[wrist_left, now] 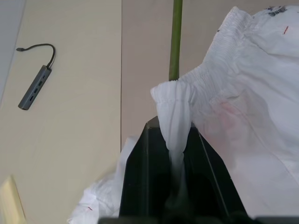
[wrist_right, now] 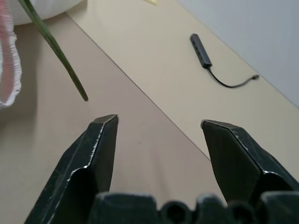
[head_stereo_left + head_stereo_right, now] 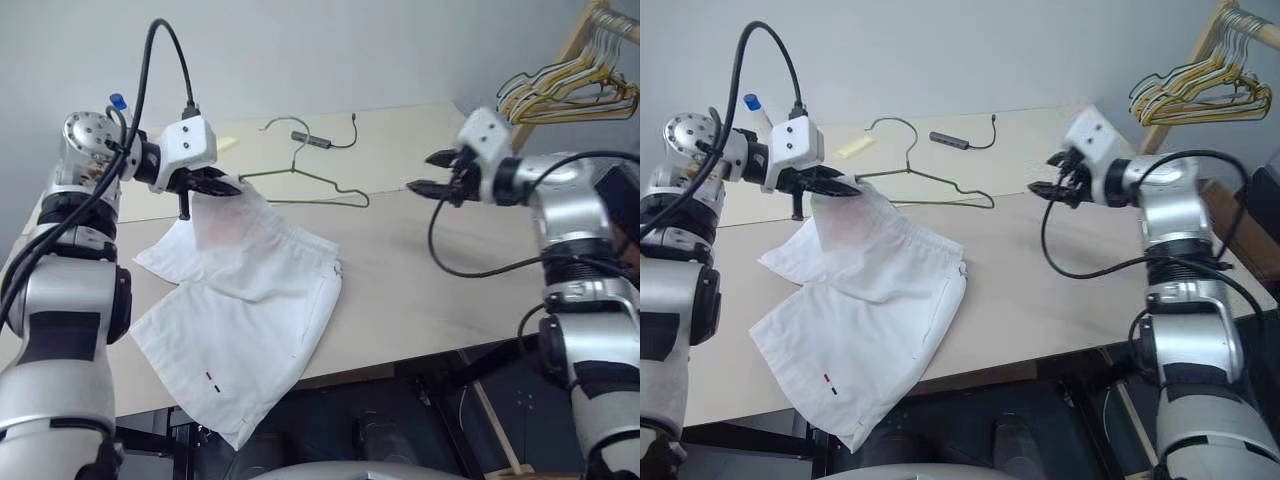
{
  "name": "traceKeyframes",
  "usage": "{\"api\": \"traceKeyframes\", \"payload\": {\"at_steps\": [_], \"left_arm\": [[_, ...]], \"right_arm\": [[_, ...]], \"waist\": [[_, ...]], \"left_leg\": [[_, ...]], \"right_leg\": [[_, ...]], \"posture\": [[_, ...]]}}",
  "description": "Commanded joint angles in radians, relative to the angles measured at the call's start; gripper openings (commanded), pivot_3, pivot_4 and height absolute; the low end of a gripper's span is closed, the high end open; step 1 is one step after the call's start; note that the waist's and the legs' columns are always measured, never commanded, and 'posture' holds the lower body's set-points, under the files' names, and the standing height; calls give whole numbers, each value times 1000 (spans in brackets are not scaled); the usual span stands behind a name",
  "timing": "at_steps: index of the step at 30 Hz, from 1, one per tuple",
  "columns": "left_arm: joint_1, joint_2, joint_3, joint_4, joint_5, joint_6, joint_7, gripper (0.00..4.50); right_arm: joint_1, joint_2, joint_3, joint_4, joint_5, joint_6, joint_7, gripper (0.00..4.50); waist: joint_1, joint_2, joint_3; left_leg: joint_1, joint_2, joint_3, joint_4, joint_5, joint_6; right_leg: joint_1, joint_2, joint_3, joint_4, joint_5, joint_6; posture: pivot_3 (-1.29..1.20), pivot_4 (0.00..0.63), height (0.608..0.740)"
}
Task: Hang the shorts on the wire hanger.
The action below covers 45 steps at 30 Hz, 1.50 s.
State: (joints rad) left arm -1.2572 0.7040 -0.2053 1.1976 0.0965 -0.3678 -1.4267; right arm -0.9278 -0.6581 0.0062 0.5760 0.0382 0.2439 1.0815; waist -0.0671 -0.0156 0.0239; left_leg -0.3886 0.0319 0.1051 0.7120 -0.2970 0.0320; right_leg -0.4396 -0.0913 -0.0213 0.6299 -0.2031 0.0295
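- My left claw is clamped on the gathered elastic waistband of the shorts, with a twist of white cloth pinched between its two black fingers.
- The shorts are soft, thin white cloth; one corner of the waistband is lifted off the desk while the rest lies crumpled and creased on it, one leg drooping over the near edge.
- A faint pink patch shows on the raised cloth just below the waistband, and two tiny marks, one red and one dark, sit low on the hanging leg.
- The wire hanger is one thin greenish-grey metal triangle with a curved hook, held up off the desk; its near end meets the bunched waistband right at my left claw.
- My right claw hangs in the air over the desk's right side, its two wedge-shaped black fingers spread apart and holding nothing, well clear of the shorts.
- The desk is smooth pale wood in two slabs with a seam between them.
- One slim grey hub with a short dark cable lies at the back of the desk, beyond the hanger's hook.
- A bunch of yellow and dark hangers dangles from a wooden rail at the far right.
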Motion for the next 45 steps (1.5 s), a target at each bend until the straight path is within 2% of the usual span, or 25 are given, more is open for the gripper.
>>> {"api": "traceKeyframes", "payload": {"at_steps": [1,4,7,14,18,21,24,29,34,37,41,45], "left_arm": [[-56,15,43,1,-6,-12,31,0],[-72,23,63,3,-15,-5,22,0],[-83,32,72,2,-14,-10,9,0],[-86,36,84,-2,-7,-17,1,0],[-84,35,88,-5,-8,-18,-1,0],[-83,33,90,-6,-9,-18,-1,0],[-82,32,91,-7,-9,-17,1,0],[-77,35,93,-7,-9,-19,4,0],[-69,42,97,-10,-14,-20,-4,0],[-64,46,108,-10,-27,-13,-25,0],[-60,62,121,-28,-53,21,-132,0],[-32,81,98,-51,-15,-9,-116,0]], "right_arm": [[77,-16,-36,-162,118,206,64,3375],[167,11,-36,-282,214,436,66,3375],[205,97,-68,-321,318,638,8,3375],[227,318,-86,-307,420,795,-155,3375],[238,380,-43,-296,408,764,-191,3375],[237,402,-23,-270,401,735,-204,2818],[232,418,1,-240,389,703,-214,1703],[219,430,4,-193,381,670,-236,112],[216,421,-5,-193,387,653,-244,33],[240,385,54,-263,333,596,-247,33],[254,318,85,-294,240,474,-299,33],[247,211,58,-266,168,354,-338,33]], "waist": [[0,0,0],[-3,0,0],[-5,0,0],[0,0,0],[3,0,0],[3,0,0],[2,0,0],[0,0,0],[0,0,0],[1,0,0],[0,0,0],[4,0,0]], "left_leg": [[0,0,0,0,-1,1],[0,0,-1,1,-1,1],[2,0,-1,1,-2,4],[4,0,-1,1,-3,6],[1,0,-1,2,-1,2],[0,-1,-1,3,-1,2],[0,-1,-1,3,-1,2],[0,-1,-1,3,-1,2],[0,-1,-1,3,-1,2],[0,-1,-2,3,-1,2],[0,-1,-5,3,-1,2],[0,-1,-5,3,-1,2]], "right_leg": [[0,0,0,0,0,0],[0,0,1,1,0,0],[0,0,3,0,0,0],[1,0,4,2,0,0],[0,0,3,3,1,1],[0,-1,2,1,1,2],[0,0,3,0,1,2],[0,0,3,1,1,2],[0,0,3,2,1,2],[0,0,3,2,1,2],[0,0,3,1,1,2],[0,0,3,1,1,2]], "posture": [[-12,0,740],[-12,0,740],[-14,0,740],[-2,0,740],[0,0,740],[4,0,740],[8,0,740],[15,0,740],[17,0,740],[14,0,740],[11,0,740],[13,0,740]]}}
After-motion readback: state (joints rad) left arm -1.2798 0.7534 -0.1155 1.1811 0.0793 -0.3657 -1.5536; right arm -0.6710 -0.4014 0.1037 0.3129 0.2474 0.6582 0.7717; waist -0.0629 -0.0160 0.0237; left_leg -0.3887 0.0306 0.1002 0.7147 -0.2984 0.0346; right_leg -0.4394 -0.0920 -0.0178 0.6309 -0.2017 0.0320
